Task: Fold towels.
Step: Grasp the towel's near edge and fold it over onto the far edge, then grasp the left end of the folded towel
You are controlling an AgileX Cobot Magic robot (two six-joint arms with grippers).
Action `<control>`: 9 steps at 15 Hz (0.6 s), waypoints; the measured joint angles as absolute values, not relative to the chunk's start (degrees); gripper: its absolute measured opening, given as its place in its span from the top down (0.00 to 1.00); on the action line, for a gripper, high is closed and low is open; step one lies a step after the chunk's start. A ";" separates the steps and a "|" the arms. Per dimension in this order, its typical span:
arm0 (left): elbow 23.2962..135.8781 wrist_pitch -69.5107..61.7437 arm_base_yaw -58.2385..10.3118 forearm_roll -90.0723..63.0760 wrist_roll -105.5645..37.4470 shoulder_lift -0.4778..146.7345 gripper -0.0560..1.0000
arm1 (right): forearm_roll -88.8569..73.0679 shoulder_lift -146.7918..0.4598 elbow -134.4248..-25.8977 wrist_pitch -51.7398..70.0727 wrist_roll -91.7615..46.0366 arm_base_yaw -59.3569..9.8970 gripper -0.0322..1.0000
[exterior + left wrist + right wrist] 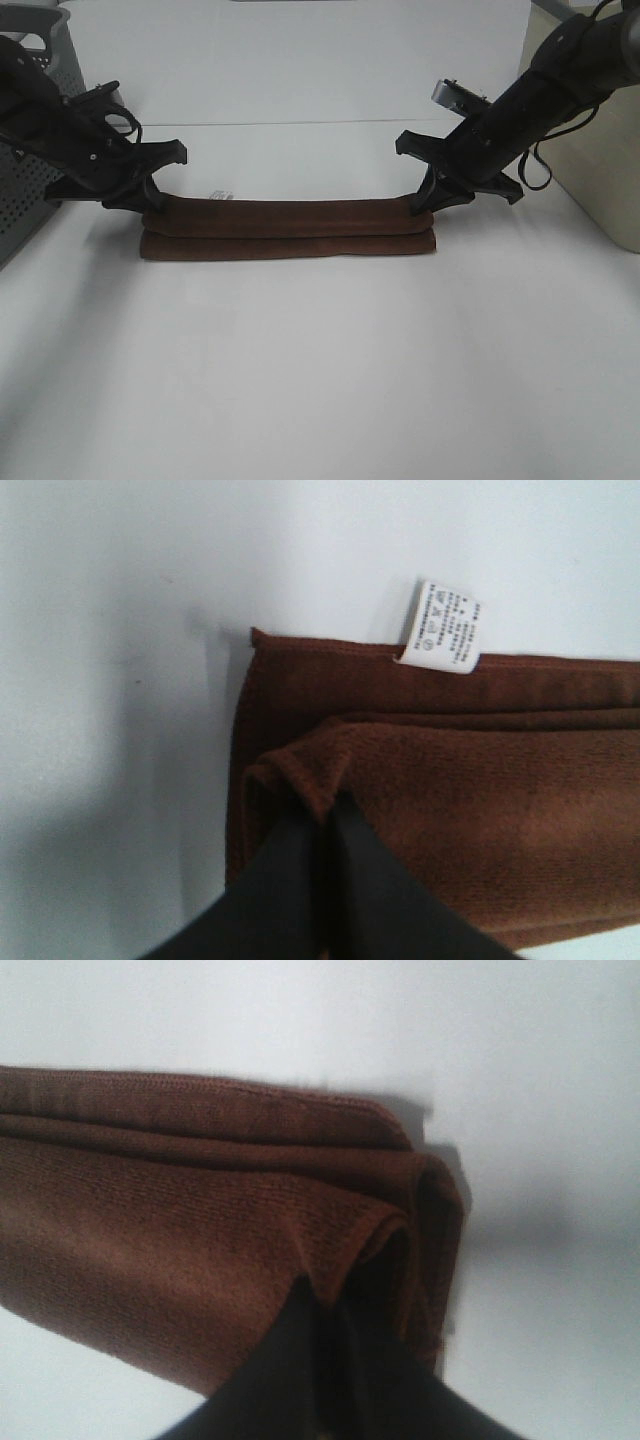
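We are clenching left claw [155, 205] and right claw [423, 205] on short ends of the towel [288, 230]; its long axis is pointing toward the basket [15, 200], tag [440, 628] end nearest.

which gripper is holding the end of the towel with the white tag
The left gripper: the white tag sticks out of the towel edge close beside it. The right gripper pinches the other end, where no tag shows.
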State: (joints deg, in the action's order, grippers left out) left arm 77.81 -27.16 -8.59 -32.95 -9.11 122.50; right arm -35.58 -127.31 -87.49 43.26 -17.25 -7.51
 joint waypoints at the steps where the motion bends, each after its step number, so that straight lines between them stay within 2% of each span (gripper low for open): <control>1: 77.81 -26.53 -8.59 -32.83 -9.11 122.78 0.91 | -35.58 -127.43 -87.49 43.26 -17.36 -7.51 0.97; 2: 77.81 -26.07 -8.59 -32.83 -9.11 122.78 0.86 | -35.70 -127.43 -87.49 43.26 -17.42 -7.51 0.91; 3: 77.86 -25.44 -8.59 -32.83 -9.11 122.78 0.76 | -35.75 -127.43 -87.61 43.60 -17.42 -7.51 0.80; 6: 77.86 -25.27 -8.54 -32.77 -9.11 122.67 0.30 | -35.64 -127.20 -88.69 45.78 -17.13 -7.51 0.28; 7: 77.86 -25.27 -8.54 -32.49 -9.11 122.67 0.21 | -35.29 -127.02 -88.87 46.12 -17.13 -7.51 0.20; 9: 77.86 -25.67 -8.54 -32.31 -9.11 122.67 0.17 | -34.09 -126.17 -88.87 46.29 -17.13 -7.51 0.15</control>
